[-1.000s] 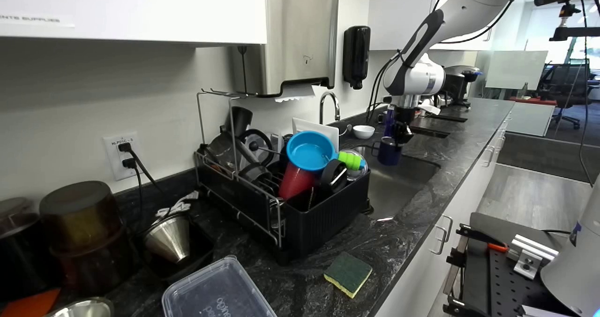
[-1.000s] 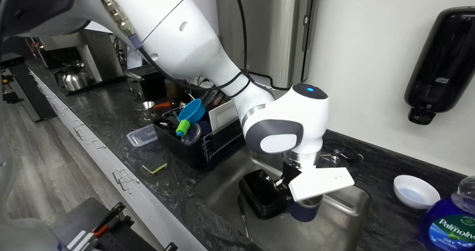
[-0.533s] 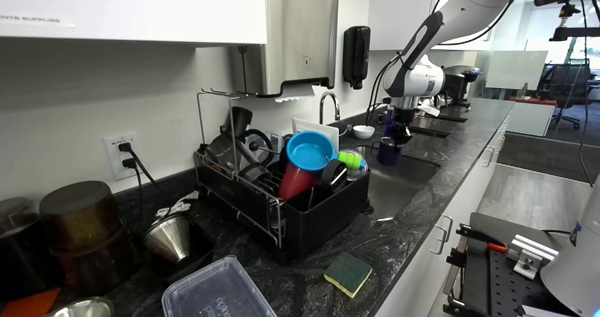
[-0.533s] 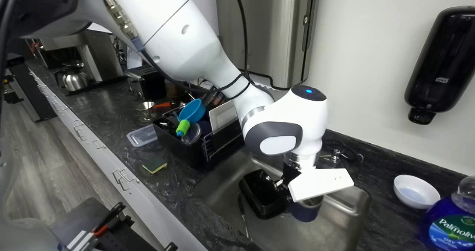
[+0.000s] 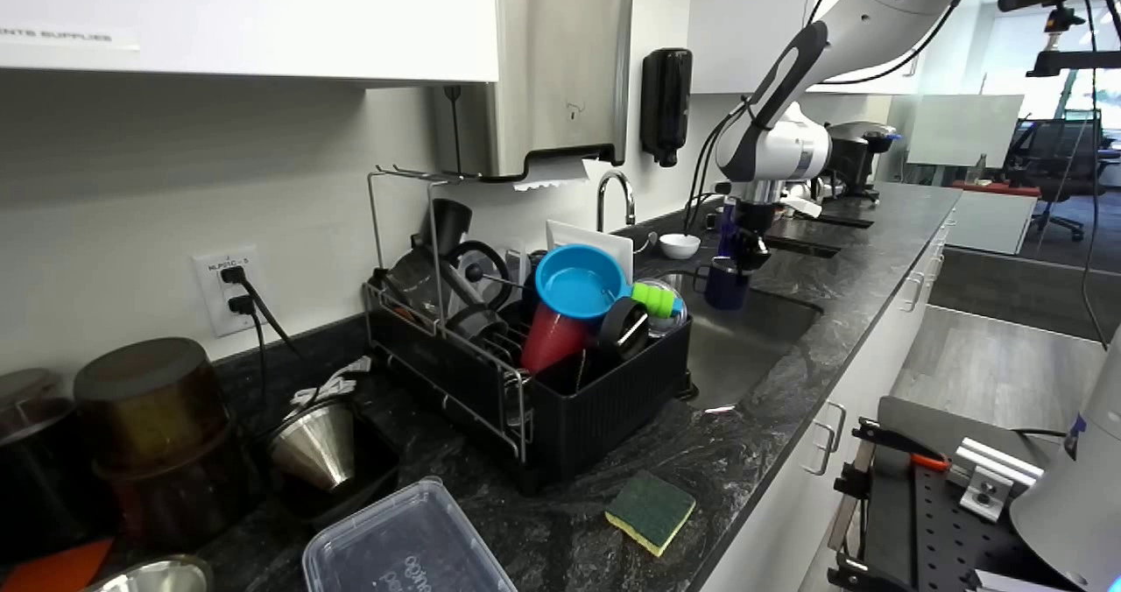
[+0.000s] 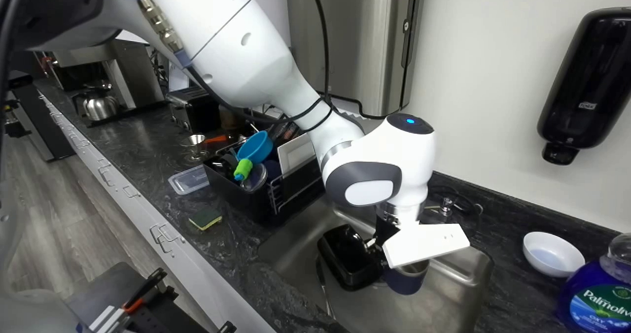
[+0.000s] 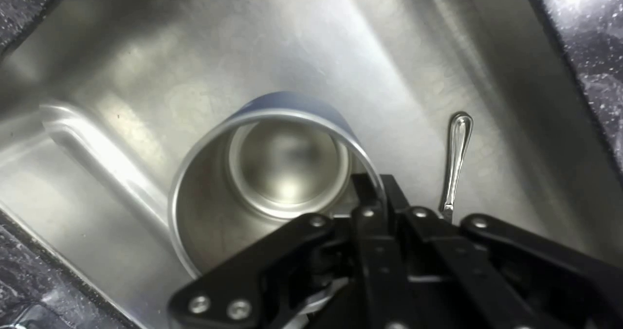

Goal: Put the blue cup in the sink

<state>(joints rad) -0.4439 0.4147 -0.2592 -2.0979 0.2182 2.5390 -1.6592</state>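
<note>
The blue cup [image 5: 726,285] hangs upright over the sink [image 5: 744,351] in an exterior view, with its handle facing away from the gripper. The cup also shows in an exterior view [image 6: 405,282], inside the sink's outline [image 6: 434,313]. In the wrist view I look down into the cup [image 7: 287,101], which has a bare metal inside. My gripper [image 7: 382,192] is shut on the cup's rim, one finger inside and one outside. The gripper also shows in an exterior view [image 5: 747,255]. Whether the cup's base touches the sink floor is hard to tell.
A black container [image 6: 347,256] lies in the sink beside the cup. A metal utensil [image 7: 457,146] lies on the sink floor. A full dish rack [image 5: 604,404] stands at the sink's edge. A white bowl [image 6: 553,254] and a soap bottle [image 6: 599,293] stand on the counter.
The arm has shifted very slightly downward over the last second. The cup stays in the gripper, and the last half second shows no visible motion.
</note>
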